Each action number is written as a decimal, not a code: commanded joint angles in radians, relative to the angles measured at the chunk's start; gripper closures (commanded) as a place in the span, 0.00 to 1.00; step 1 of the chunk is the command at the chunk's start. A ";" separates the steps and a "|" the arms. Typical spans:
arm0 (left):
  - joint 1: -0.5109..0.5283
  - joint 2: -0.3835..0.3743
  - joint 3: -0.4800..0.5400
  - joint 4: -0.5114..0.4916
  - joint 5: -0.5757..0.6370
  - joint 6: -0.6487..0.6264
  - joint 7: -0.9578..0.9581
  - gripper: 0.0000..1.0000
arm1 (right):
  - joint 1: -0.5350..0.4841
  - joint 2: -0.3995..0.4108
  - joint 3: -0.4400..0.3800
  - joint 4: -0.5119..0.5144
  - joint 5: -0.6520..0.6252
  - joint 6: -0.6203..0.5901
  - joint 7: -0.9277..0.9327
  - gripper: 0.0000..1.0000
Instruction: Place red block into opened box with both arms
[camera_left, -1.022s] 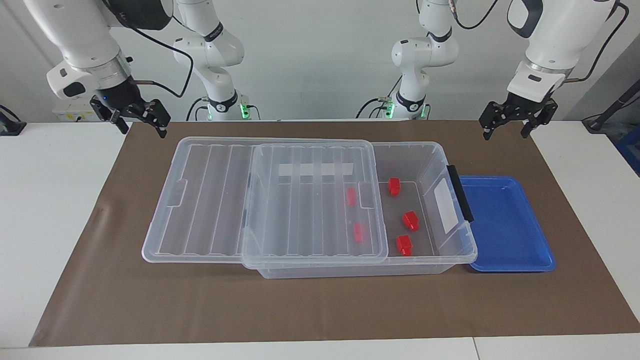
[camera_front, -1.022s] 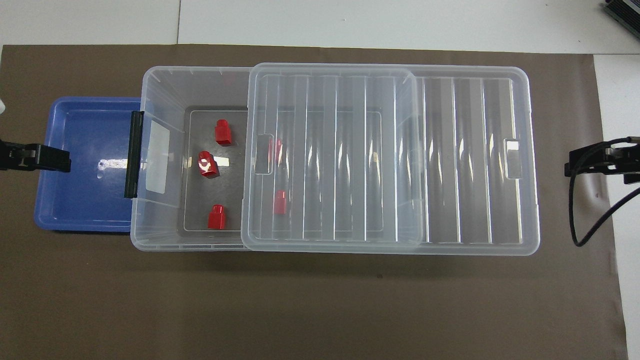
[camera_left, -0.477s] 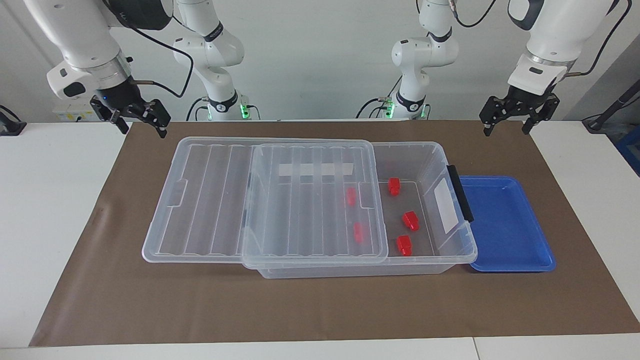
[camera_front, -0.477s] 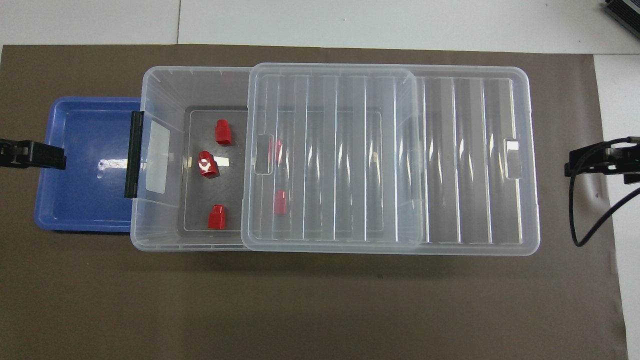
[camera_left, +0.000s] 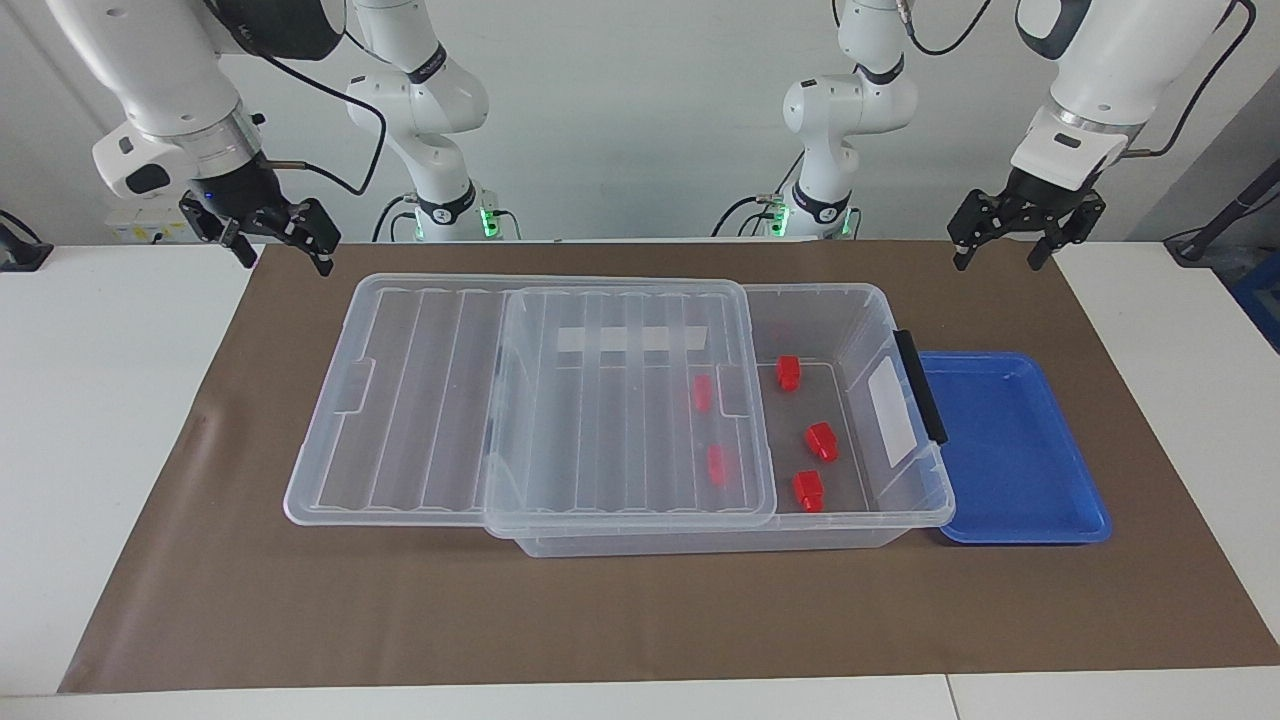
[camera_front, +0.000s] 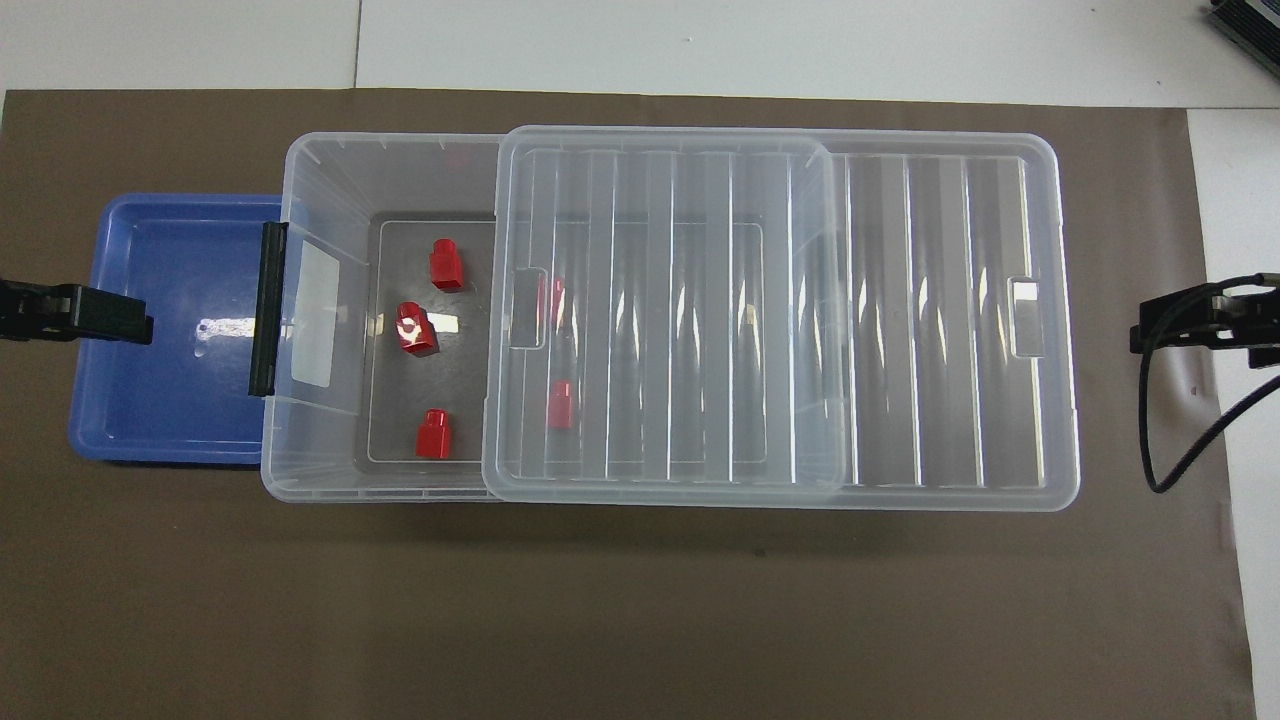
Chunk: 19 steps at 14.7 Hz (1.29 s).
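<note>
- Both end effectors hang with fingers spread and nothing in them: the left end effector (camera_left: 1002, 243) up over the mat's edge by the blue tray's (camera_left: 1070, 500) end of the counter, the right end effector (camera_left: 272, 240) over the mat corner at the lid's end.
- Five red blocks lie on the floor of the box (camera_left: 905, 510); three sit in the uncovered part, such as the red block (camera_left: 820, 441) nearest the black handle (camera_left: 920, 386), and two show through the lid (camera_left: 420, 400).
- That lid is slid partway off, overhanging the box toward the right arm's end; it looks loosely perched, so a nudge could tip or slide it.
- Likely trouble: with the tray bare, no block seems left outside the box, so a further reach risks disturbing what is already placed.
- Clear walls and a clear lid make edges hard to judge; a descending finger could catch the rim or the lid's lip.
- Blocks under the lid are out of reach unless it is moved.
</note>
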 joint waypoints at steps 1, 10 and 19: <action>-0.001 -0.005 0.003 -0.002 -0.018 -0.015 0.004 0.00 | -0.014 -0.007 0.004 -0.017 -0.003 0.044 -0.038 0.00; 0.004 -0.008 0.003 -0.008 -0.018 -0.014 0.002 0.00 | -0.162 0.047 0.001 -0.161 0.035 0.343 -0.449 1.00; 0.002 -0.010 0.003 -0.010 -0.017 -0.017 0.006 0.00 | -0.128 0.216 0.004 -0.152 0.179 0.514 -0.529 1.00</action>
